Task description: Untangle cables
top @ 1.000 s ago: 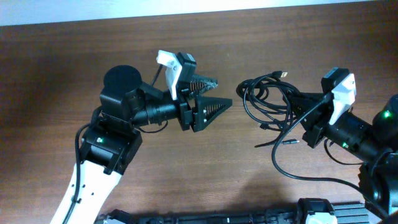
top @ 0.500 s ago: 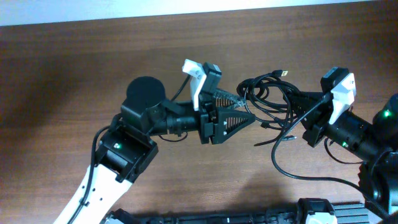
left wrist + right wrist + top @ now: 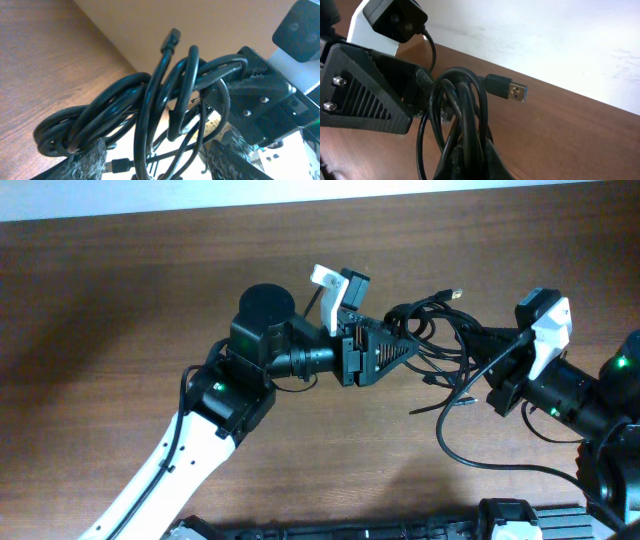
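Observation:
The cables [image 3: 440, 340] are a bunch of thin black cords looped together right of the table's centre, with a USB plug [image 3: 455, 296] sticking out at the back. My left gripper [image 3: 405, 344] has reached into the bunch from the left. In the left wrist view its fingers [image 3: 85, 161] stand apart, with several strands of the cables [image 3: 150, 90] hanging loose between them; the left gripper [image 3: 155, 167] is open. My right gripper [image 3: 478, 358] holds the bunch from the right. In the right wrist view the right gripper [image 3: 470, 157] is shut on the cables [image 3: 462, 105].
One loose cord [image 3: 470, 458] trails from the bunch toward the front right of the brown wooden table [image 3: 120, 290]. The silver-tipped USB plug [image 3: 512, 91] points right. A pale wall borders the table's far edge [image 3: 300, 198].
My left arm has swung right and forward, bringing its gripper from mid-table into the cable bunch. Its jaws have narrowed a little. The right gripper and its hold have not moved.

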You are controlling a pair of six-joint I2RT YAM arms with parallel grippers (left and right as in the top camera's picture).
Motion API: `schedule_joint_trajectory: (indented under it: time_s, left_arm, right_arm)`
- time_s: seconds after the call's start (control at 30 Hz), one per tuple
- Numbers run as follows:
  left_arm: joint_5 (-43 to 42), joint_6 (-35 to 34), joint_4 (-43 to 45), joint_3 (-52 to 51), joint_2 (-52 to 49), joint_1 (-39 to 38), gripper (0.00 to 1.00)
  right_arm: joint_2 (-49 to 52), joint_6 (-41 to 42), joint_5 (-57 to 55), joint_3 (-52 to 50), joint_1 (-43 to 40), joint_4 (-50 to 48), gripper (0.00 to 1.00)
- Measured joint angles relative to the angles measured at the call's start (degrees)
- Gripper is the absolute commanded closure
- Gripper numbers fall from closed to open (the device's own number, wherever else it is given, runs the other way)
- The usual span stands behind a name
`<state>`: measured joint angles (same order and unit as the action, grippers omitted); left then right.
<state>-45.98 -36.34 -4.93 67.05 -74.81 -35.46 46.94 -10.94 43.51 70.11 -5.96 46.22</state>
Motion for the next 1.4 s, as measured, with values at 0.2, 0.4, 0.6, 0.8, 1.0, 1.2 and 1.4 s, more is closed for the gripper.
schedule_joint_trajectory:
  time_s: [0.2, 0.4, 0.6, 0.8, 1.0, 1.2, 1.4]
  left_arm:
    - [1.3, -1.6, 2.0, 0.0, 0.0, 0.0, 0.48]
    - [1.8, -3.0, 4.8, 0.0, 0.0, -0.1, 0.89]
    - [2.1, -3.2, 5.2, 0.0, 0.0, -0.4, 1.0]
    - [2.3, -3.2, 5.1, 0.0, 0.0, -0.4, 1.0]
    - [-0.2, -3.2, 2.4, 0.0, 0.0, 2.4, 1.0]
    - [-0.1, -3.3, 3.7, 0.0, 0.0, 8.5, 1.0]
    - [0.0, -3.2, 7.0, 0.0, 0.0, 8.5, 1.0]
  right_arm:
    - [0.0, -0.2, 1.2, 0.0, 0.0, 0.0, 0.96]
    - [0.0, -0.2, 4.4, 0.0, 0.0, -0.1, 0.96]
    - [0.0, -0.2, 4.3, 0.0, 0.0, -0.2, 0.96]
    - [0.0, -0.1, 1.4, 0.0, 0.0, -0.2, 0.96]
    - [0.3, 0.9, -2.1, 0.0, 0.7, 1.6, 0.96]
    - [0.3, 1.4, -6.1, 0.0, 0.7, 4.7, 0.96]
    - [0.3, 1.6, -6.4, 0.0, 0.7, 7.5, 0.96]
